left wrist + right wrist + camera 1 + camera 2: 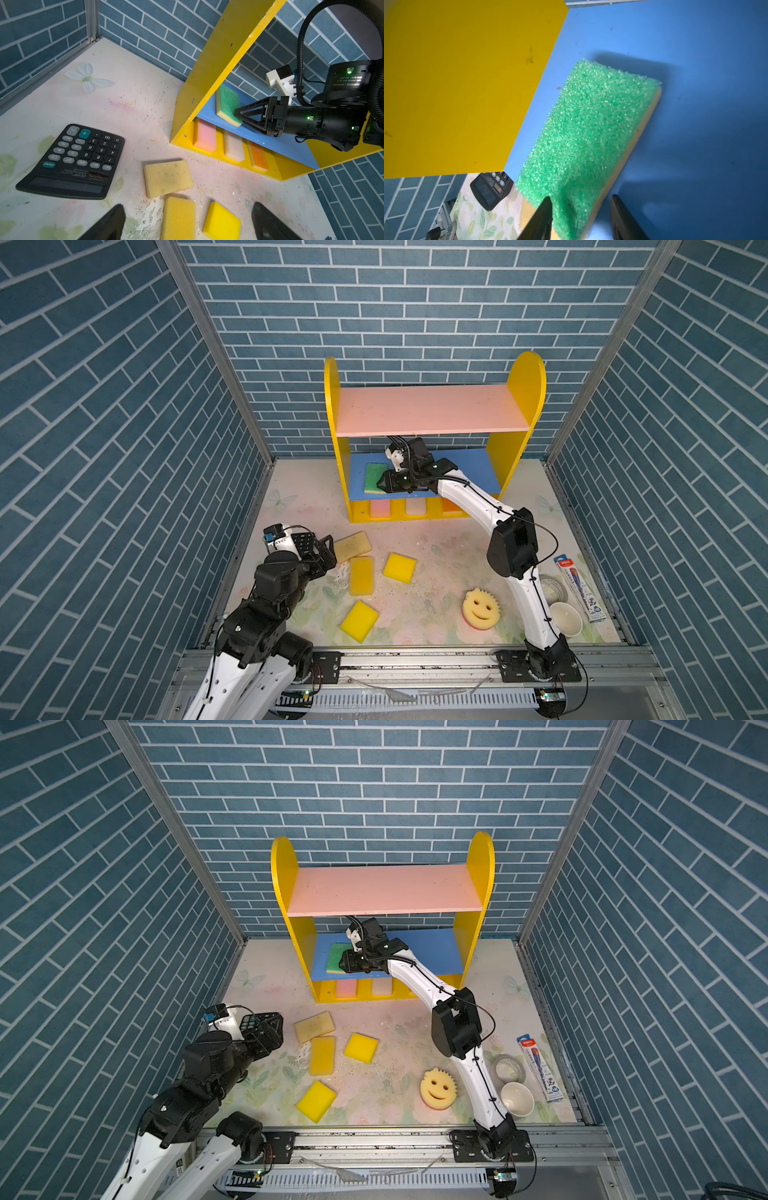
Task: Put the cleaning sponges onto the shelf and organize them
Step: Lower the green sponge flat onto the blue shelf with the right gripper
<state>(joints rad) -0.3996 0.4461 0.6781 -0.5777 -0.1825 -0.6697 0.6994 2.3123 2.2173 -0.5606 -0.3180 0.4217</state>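
Shelf [432,410] at back wall. Green sponge [591,128] lies flat on its blue middle board [695,62], by the left side panel [456,83], near end at the front edge. Risk, as I judge it: scratchy top snags a finger [544,216] on pull-back, dragging sponge off the board. Right claw [580,197] half open, released; one finger touching foam, other clear. Left claw [188,205] wide open, empty, above loose yellow sponges [178,218].

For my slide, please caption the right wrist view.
Green sponge on the blue shelf board, the open right tool at its near end.
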